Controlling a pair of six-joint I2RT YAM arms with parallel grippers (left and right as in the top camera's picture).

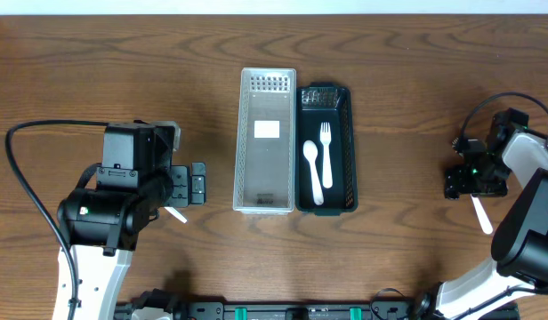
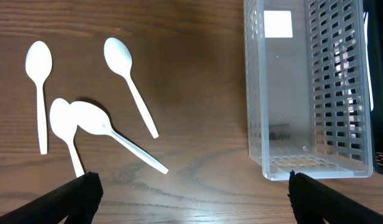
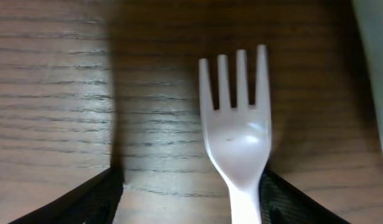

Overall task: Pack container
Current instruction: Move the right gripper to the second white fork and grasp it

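A clear plastic basket (image 1: 266, 140) stands mid-table, with a black basket (image 1: 344, 147) touching its right side. The black basket holds a white fork (image 1: 326, 153) and a white spoon (image 1: 313, 171). My left gripper (image 1: 196, 184) is open and empty, left of the clear basket (image 2: 306, 93). In the left wrist view it (image 2: 191, 199) hovers near several white spoons (image 2: 126, 74) on the wood. My right gripper (image 1: 465, 180) is at the far right. It (image 3: 191, 186) is open around a white fork (image 3: 237, 140) lying on the table, close to the right finger.
The fork's handle (image 1: 480, 213) sticks out below the right gripper in the overhead view. A spoon handle tip (image 1: 176, 213) shows beside the left arm. A black cable (image 1: 29, 169) loops at the left. A pale object edge (image 3: 375, 74) shows at the right.
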